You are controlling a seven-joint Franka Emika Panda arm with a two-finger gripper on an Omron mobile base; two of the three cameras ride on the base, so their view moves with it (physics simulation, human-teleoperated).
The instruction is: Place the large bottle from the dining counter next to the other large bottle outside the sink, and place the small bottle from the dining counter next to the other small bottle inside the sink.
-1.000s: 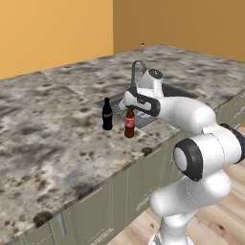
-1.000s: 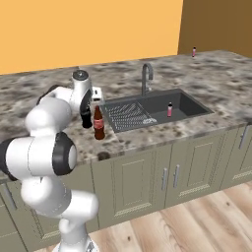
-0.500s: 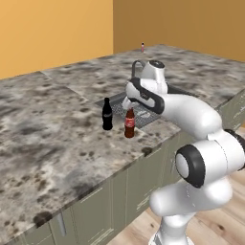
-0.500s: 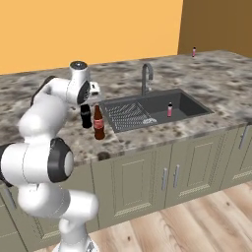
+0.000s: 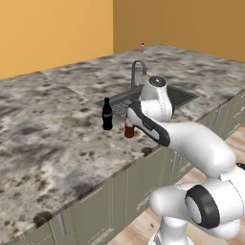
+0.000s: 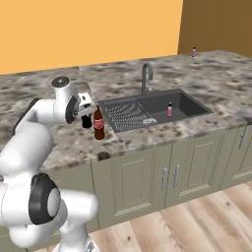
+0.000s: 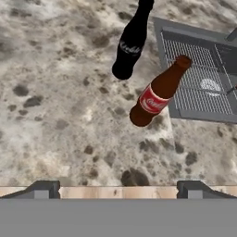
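Pincer [image 7: 118, 187] spread wide above the counter edge, gripping nothing.

Below and ahead of the spread tips, standing upright on the mottled stone counter [image 5: 57, 124]: brown red-labelled bottle [image 7: 157, 92], and just beside it, apart by a small gap, near-black bottle [image 7: 131, 41]. Both set outside the dark sink [image 6: 189, 106], close to its ribbed drainboard [image 6: 129, 114]. Inside the basin, upright: one small pink bottle [image 6: 170, 110]. Behind the basin, curved grey faucet [image 6: 146, 78]. Far off on the counter near the wall corner: another small bottle [image 6: 194, 51].
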